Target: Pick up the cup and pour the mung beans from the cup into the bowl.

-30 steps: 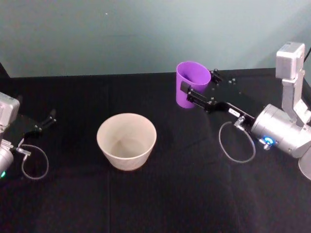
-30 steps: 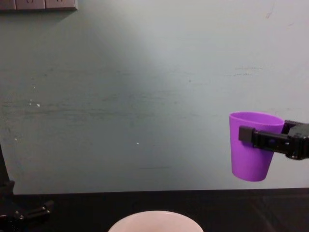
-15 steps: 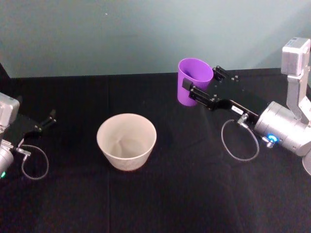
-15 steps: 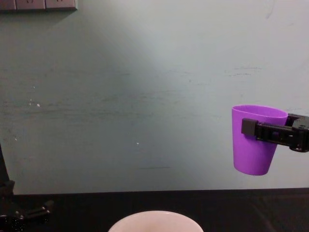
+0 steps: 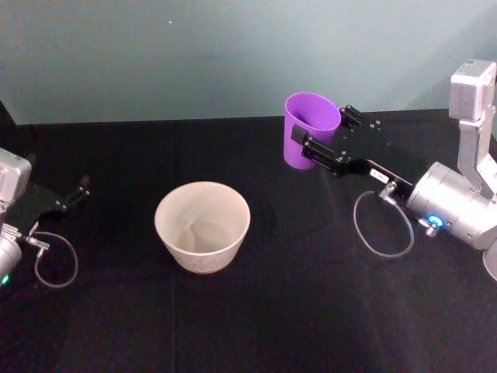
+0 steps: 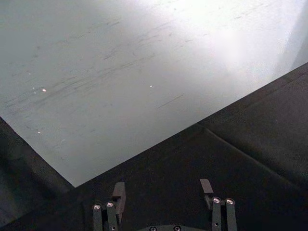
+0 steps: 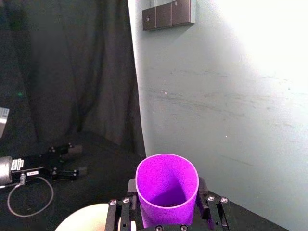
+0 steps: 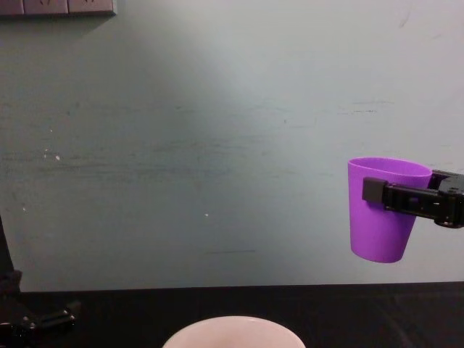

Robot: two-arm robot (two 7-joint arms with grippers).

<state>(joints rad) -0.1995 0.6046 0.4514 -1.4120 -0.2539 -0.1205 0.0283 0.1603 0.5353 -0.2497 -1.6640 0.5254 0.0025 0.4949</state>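
Carry step in hand: the right gripper (image 5: 324,132) was clamped on the upright cup (image 8: 380,232), clear of the table (image 5: 311,311), with the bowl (image 5: 202,252) well apart to its left and lower — next move judged a traverse over that bowl, then a tilt; left gripper (image 6: 162,192) parked farther left, fingers spread.

cup (image 5: 311,116): smooth purple plastic | bowl (image 5: 202,245): matt white | table (image 5: 256,326): black cloth
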